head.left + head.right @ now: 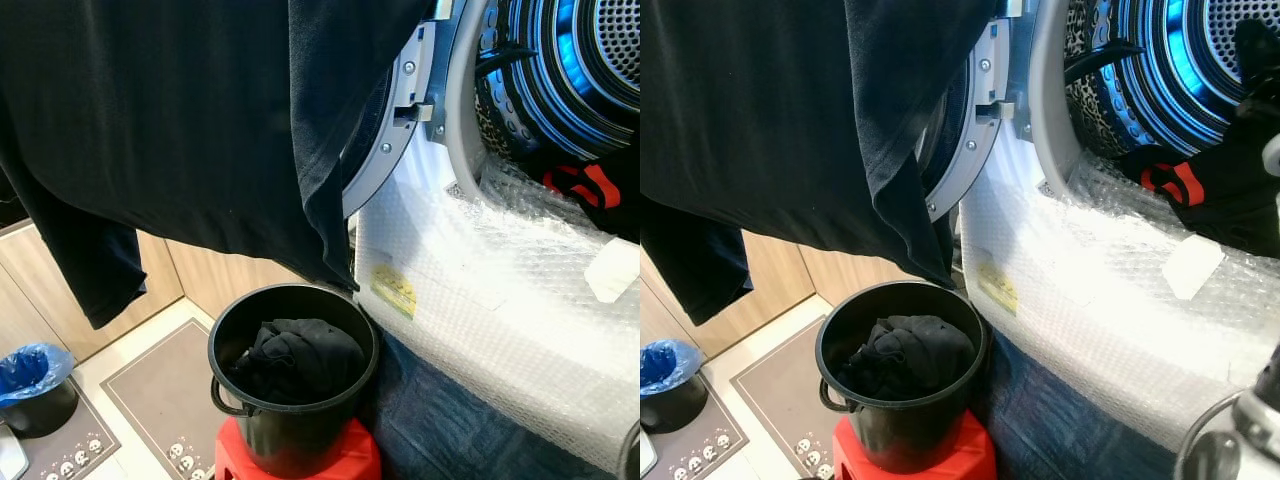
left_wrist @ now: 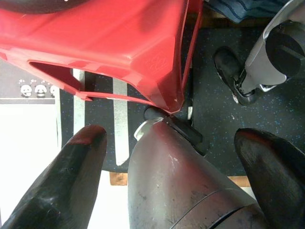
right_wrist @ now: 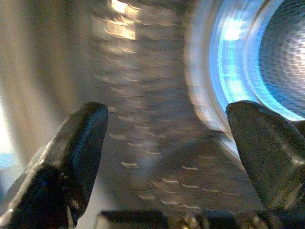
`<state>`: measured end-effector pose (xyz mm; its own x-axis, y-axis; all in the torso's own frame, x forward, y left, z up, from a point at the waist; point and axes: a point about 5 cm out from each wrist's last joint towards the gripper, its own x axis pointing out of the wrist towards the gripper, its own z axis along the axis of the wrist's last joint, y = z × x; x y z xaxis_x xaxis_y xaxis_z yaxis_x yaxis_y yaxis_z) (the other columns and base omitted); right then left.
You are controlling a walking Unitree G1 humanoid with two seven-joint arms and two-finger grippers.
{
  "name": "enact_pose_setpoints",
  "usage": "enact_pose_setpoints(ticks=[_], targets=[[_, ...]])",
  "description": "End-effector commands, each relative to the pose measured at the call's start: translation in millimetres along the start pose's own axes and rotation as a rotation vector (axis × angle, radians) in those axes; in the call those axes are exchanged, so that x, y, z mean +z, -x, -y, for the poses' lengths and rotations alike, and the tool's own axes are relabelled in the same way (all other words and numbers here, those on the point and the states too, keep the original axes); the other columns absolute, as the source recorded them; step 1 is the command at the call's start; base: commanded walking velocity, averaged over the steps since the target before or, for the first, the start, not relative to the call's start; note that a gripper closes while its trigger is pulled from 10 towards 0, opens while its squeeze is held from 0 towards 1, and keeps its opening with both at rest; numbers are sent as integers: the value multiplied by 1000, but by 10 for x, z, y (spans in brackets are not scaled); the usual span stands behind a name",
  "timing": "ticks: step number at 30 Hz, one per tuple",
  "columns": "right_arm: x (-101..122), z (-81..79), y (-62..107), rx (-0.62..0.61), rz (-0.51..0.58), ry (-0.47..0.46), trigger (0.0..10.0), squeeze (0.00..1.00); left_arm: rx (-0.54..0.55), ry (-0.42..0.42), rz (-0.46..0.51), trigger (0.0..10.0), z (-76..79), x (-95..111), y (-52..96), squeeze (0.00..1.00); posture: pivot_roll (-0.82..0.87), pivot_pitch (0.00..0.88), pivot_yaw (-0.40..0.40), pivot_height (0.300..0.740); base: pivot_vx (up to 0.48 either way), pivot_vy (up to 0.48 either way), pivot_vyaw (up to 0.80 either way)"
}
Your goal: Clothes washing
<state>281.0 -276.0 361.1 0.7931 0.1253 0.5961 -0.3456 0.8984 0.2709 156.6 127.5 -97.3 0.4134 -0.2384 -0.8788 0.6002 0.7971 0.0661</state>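
Note:
A large black garment (image 1: 190,120) hangs draped across the open washer door (image 1: 400,120). Below it, a black bucket (image 1: 292,425) on a red stool (image 1: 345,462) holds a bundle of dark clothes (image 1: 300,357). The washing machine's drum (image 1: 1180,60) glows blue, and a black garment with a red mark (image 1: 1180,182) lies in its mouth. My right gripper (image 3: 167,143) is open inside the drum, its view blurred, with nothing between the fingers. My left gripper (image 2: 167,157) hangs open and holds nothing, low beside the red stool (image 2: 119,43) and above my own leg.
Bubble wrap (image 1: 500,300) covers the washer's front below the opening. A small bin with a blue bag (image 1: 35,385) stands on the floor at the left, beside a grey mat with panda prints (image 1: 150,400). Wooden cabinet fronts (image 1: 200,270) stand behind the bucket.

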Motion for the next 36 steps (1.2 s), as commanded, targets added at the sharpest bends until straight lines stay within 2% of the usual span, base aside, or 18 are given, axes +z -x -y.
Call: enact_pose_setpoints(ticks=[1,3,9,13,20,22,23,24,25,30,31,33,36], targets=[[60,-160,41,137,29,-28,10000,0,-30,-6,-75,10000,71,-189,22,0,-185,0,34,740,0,0,0],[49,-248,104,228,30,-46,10000,0,-31,-8,-75,10000,72,-188,22,0,-186,0,34,740,0,0,0],[-77,-286,286,346,-63,-67,10000,0,-32,-7,-77,10000,77,-195,23,0,-180,0,30,740,0,0,0],[-204,-382,482,480,-153,-97,10000,0,-30,-1,-77,10000,75,-200,24,0,-178,0,29,740,0,0,0],[-452,-512,753,641,-337,-157,10000,0,-32,-1,-76,10000,63,-193,24,0,-172,0,34,740,0,0,0],[-470,-526,780,656,-353,-159,10000,0,-31,3,-76,10000,59,-191,24,0,-172,0,34,740,0,0,0],[-546,-553,862,683,-410,-181,10000,0,-26,0,-73,10000,50,-182,23,0,-164,0,33,740,0,0,0],[-546,-553,862,683,-410,-181,10000,0,-26,0,-73,10000,50,-182,23,0,-164,0,33,740,0,0,0],[-631,-557,940,692,-476,-179,10000,0,-22,6,-72,10000,43,-174,22,0,-162,0,35,740,0,0,0],[-748,-560,1085,714,-582,-193,10000,0,-25,1,-74,10000,33,-172,23,0,-168,0,40,740,0,0,0],[-794,-564,1134,723,-623,-221,10000,0,-27,-12,-71,10000,28,-155,20,0,-161,22,36,740,0,0,0],[-874,-594,1186,742,-682,-223,10000,0,-32,-28,-70,10000,24,-143,18,0,-172,3,40,740,0,0,0],[-1047,-647,1303,775,-785,-221,10000,0,-40,-20,-68,10000,39,-131,14,0,-173,28,36,740,0,0,0]])
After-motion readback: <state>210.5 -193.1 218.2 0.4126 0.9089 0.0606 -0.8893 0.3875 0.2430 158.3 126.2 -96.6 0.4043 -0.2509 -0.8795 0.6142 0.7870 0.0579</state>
